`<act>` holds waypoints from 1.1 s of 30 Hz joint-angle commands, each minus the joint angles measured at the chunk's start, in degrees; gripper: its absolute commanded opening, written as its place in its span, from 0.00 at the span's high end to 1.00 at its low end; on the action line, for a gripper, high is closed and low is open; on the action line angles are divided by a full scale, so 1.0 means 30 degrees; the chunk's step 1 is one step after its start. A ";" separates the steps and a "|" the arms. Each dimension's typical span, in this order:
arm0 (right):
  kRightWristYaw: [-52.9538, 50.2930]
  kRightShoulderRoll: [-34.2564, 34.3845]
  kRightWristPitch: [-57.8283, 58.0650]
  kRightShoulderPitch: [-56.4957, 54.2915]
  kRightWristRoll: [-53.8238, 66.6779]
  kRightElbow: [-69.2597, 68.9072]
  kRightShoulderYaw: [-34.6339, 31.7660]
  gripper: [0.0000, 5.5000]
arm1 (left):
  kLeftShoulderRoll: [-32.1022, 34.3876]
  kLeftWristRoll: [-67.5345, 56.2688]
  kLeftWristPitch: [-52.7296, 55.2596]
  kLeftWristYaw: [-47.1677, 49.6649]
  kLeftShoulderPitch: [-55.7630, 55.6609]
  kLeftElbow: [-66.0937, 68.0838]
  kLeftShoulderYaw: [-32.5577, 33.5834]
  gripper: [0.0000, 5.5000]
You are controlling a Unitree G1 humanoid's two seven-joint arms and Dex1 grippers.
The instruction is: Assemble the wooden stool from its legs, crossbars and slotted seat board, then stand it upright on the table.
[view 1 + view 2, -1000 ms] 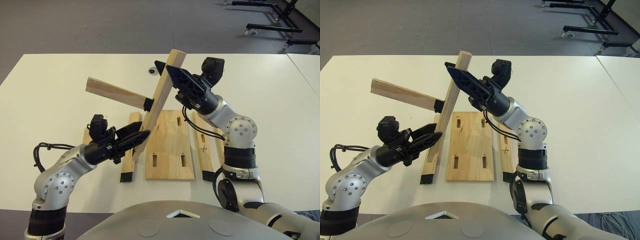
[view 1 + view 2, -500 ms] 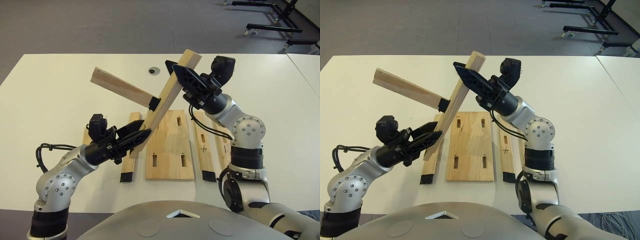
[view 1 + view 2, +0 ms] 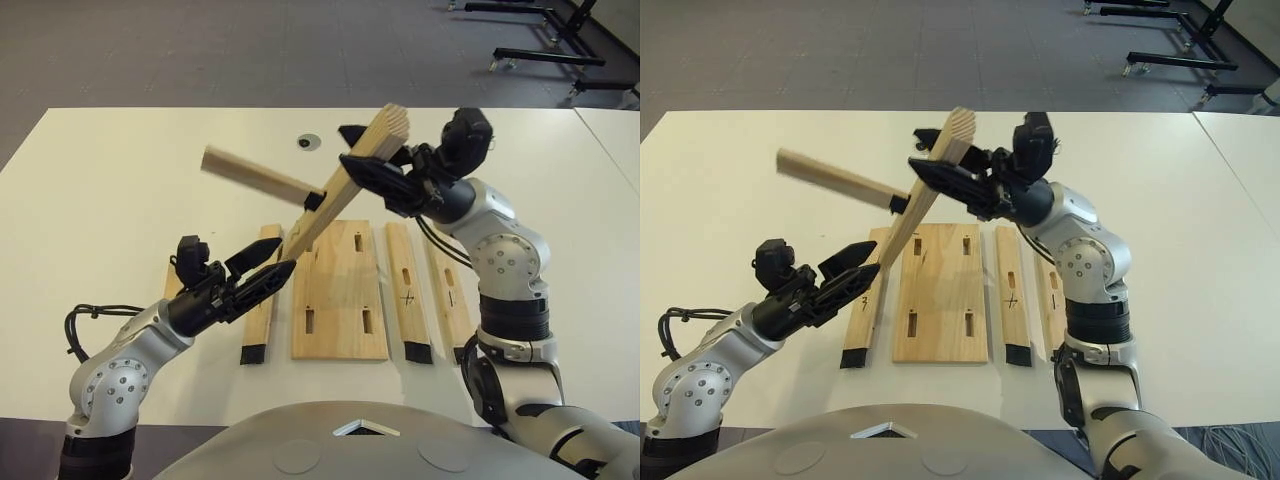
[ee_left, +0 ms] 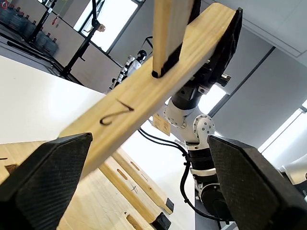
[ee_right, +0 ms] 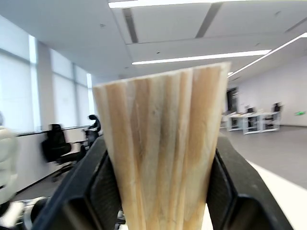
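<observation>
Leg, crossbar plugged into it, hangs slanted above the slotted seat board on the worktop: right tool clamps its upper end, while its lower end points down between the wide-spread fingers of the left tool.

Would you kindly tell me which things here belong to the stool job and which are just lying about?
Job: leg in right gripper, its crossbar, seat board, loose legs.
Lying about: round fitting, floor stands.
</observation>
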 commanded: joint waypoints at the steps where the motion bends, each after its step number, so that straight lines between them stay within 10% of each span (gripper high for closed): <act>1: 0.0102 -0.0653 -0.1244 -0.0160 -0.0649 0.0450 -0.1030 0.63 | 0.0821 -0.0518 0.0458 0.0666 -0.0384 0.0105 0.0929 0.21; 33: 0.8587 -0.4828 -0.6911 -0.0955 -0.5415 0.6775 0.0248 0.63 | 0.0768 0.1470 -0.0277 0.1658 -0.3038 0.1852 0.1228 0.21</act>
